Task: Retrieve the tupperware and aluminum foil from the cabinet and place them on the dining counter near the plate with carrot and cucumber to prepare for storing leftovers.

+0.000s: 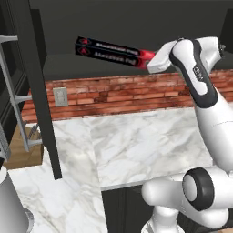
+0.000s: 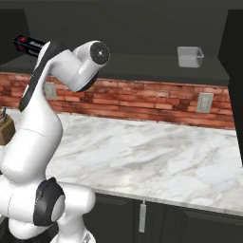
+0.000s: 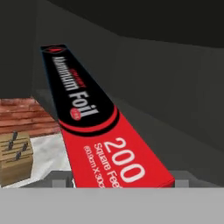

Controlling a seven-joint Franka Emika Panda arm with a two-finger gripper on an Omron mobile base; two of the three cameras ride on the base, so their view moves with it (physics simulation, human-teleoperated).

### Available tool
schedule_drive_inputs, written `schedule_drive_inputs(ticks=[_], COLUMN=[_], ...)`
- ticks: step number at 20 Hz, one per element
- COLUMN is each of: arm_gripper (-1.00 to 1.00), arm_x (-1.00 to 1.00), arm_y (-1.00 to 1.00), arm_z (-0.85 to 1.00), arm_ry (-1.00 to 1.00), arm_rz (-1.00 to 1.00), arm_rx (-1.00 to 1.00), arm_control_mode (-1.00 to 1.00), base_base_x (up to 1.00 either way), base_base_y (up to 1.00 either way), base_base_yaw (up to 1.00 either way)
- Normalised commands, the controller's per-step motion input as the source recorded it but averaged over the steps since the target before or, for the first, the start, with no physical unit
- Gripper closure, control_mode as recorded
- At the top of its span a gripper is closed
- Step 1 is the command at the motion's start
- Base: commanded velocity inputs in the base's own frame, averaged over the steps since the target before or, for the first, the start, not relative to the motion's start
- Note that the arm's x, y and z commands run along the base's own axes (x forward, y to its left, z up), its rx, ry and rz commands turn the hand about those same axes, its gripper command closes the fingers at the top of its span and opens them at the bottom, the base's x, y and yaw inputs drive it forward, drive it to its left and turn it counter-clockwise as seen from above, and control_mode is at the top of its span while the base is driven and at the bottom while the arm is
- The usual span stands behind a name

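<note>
Clearly the aluminum foil [image 1: 109,51] is the item in hand right now. Taking the brick backsplash [image 1: 118,93] as the landmark and reading from the left: at its far left a dark cabinet door [image 1: 43,91] stands swung open, edge-on, which is why the cabinet [image 2: 142,28] above the brick shows its dark inside. Just right of that door, and above the brick, the foil box hangs level in the air in front of the cabinet mouth, its black end pointing left and its red end at the gripper [image 1: 154,59]. The jaws stand wide on either side of that red end, and since the box touches no shelf, I judge them clamped across its width. The hand view agrees, with the box running straight out from between the fingertips. Holding it by one end suits a long, slim carton drawn lengthways off a shelf. Further right, well above the brick's right-hand stretch, the tupperware [image 2: 190,56] sits upright on the cabinet shelf [image 2: 156,69], untouched. Below the brick lies the marble wall counter [image 2: 152,156].
</note>
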Motion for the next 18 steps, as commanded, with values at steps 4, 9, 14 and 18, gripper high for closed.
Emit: schedule_drive_inputs(ticks=[4, 9, 14, 18], arm_gripper=[1.00, 1.00, 1.00, 1.00], arm_x=[-1.00, -1.00, -1.00, -1.00], arm_y=[-0.83, -0.39, -0.03, 0.00], arm_z=[0.46, 0.25, 0.01, -0.16], arm_ry=[0.06, 0.21, 0.36, 0.41], arm_rz=[-0.02, 0.05, 0.01, -0.01], arm_rx=[0.13, 0.00, -0.01, -0.04], arm_control_mode=[-1.00, -1.00, -1.00, -1.00], base_base_x=[0.00, 0.00, 0.00, 0.00], base_base_y=[0.00, 0.00, 0.00, 0.00], base_base_yaw=[0.00, 0.00, 0.00, 0.00])
